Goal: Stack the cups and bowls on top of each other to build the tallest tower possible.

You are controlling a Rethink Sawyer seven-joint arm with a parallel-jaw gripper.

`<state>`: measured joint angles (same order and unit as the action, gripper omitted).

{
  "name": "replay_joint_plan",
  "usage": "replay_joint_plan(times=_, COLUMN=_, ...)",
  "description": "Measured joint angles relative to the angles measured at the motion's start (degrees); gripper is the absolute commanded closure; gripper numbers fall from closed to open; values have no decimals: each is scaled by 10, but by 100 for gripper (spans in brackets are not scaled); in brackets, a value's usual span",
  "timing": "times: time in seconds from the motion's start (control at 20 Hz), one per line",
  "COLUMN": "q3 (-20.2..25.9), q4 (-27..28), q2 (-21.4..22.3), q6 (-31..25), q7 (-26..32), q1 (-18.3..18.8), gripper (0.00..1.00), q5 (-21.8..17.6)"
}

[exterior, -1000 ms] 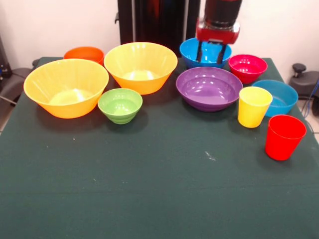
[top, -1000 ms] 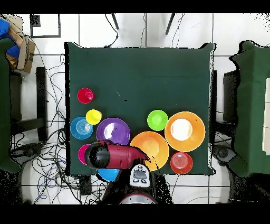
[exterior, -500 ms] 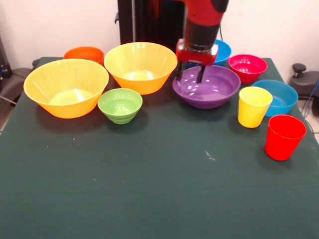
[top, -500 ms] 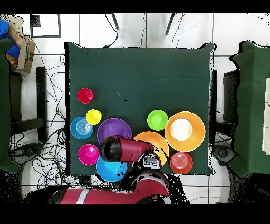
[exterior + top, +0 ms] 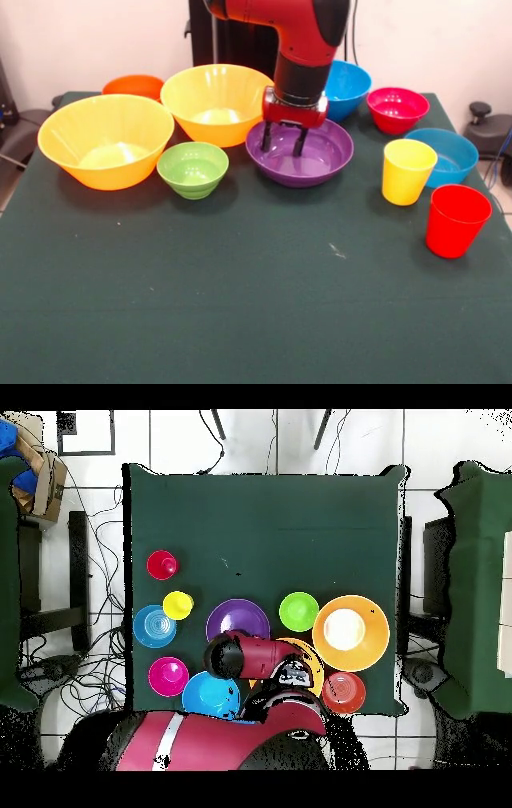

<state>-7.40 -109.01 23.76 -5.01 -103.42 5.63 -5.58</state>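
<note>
Toward the far edge of the table (image 5: 240, 320) in the front view, the gripper (image 5: 283, 147) has its fingers apart, both down inside the purple bowl (image 5: 308, 164). The farther yellow-orange bowl (image 5: 212, 100) sits just left of it, likely the next base.

From overhead, the gripper is hidden under the arm (image 5: 250, 656); the purple bowl (image 5: 238, 616) shows beyond it, toward the middle of the table, the yellow-orange bowl (image 5: 308, 667) alongside.

The dark green cloth-covered table (image 5: 240, 304) carried eight glossy plastic bowls (image 5: 192, 169) and two tapered plastic cups (image 5: 407, 171)
</note>
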Motion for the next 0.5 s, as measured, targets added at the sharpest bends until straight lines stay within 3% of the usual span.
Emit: replay_joint_plan(times=0.5, q3=-14, q4=19, q2=-4, q6=0, q7=0, q1=-3, gripper=0, q5=-21)
